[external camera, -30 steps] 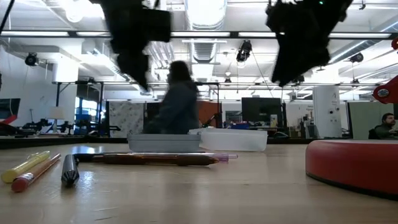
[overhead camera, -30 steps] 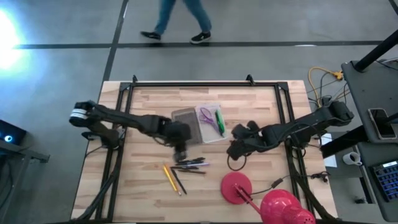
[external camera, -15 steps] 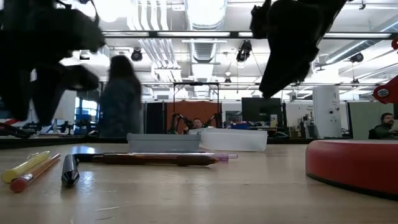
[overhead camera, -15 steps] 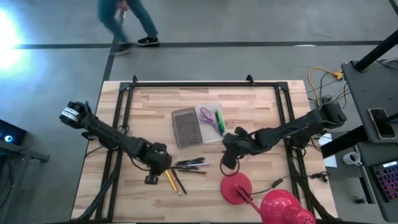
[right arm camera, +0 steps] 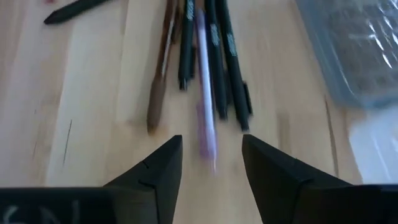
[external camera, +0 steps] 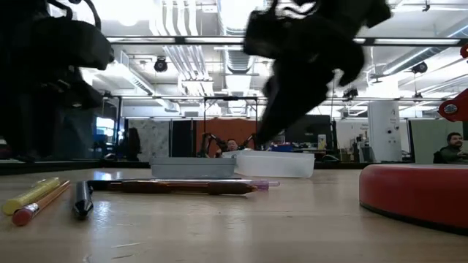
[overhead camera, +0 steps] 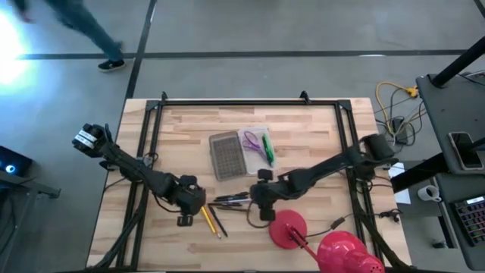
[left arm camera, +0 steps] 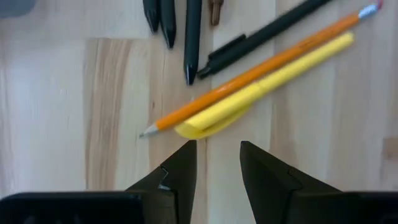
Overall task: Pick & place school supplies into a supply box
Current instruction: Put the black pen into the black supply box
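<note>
approach step: right gripper (right arm camera: 210, 163) parted, empty, over pen cluster (overhead camera: 231, 200); left gripper (left arm camera: 217, 163) parted, empty, beside yellow marker (left arm camera: 261, 90); supply box (overhead camera: 254, 145) well apart; next needs descent, pinch

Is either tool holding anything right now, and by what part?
Nothing is held. The left tool is open just short of the yellow pen; the right tool is open over the pens.
</note>
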### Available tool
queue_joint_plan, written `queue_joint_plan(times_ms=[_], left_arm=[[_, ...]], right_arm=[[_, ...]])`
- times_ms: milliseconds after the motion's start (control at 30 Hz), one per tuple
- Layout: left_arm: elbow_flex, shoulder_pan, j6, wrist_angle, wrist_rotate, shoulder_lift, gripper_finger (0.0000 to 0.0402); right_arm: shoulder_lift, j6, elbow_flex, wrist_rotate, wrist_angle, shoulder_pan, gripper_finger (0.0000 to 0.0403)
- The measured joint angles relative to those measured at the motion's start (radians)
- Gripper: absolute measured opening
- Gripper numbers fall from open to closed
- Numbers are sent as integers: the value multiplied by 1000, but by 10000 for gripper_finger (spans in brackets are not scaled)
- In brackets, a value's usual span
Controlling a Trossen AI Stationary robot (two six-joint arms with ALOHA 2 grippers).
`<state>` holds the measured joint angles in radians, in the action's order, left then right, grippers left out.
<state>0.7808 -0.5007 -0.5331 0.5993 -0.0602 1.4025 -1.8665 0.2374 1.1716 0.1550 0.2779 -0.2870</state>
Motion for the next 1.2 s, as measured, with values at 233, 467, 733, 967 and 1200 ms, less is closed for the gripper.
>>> queue_joint_plan(times_ms=[233,467,733,967,1200], left_arm=[[-2,-10,-54,1,-1,0,106],[-2,-18,-57,-3,-4,0,106],[-2,-18,-57,-26,-80,0,106],[-2,-18,-57,-32,-100,0,106],[-2,-18,-57,-33,-100,0,106]], right_arm=[[-134,-29,145,1,18,37,135],[-198,-32,194,0,28,60,119],[-228,-37,198,-6,21,75,114],[-251,-22,201,-27,13,79,110],[-250,65,201,-89,18,101,97]])
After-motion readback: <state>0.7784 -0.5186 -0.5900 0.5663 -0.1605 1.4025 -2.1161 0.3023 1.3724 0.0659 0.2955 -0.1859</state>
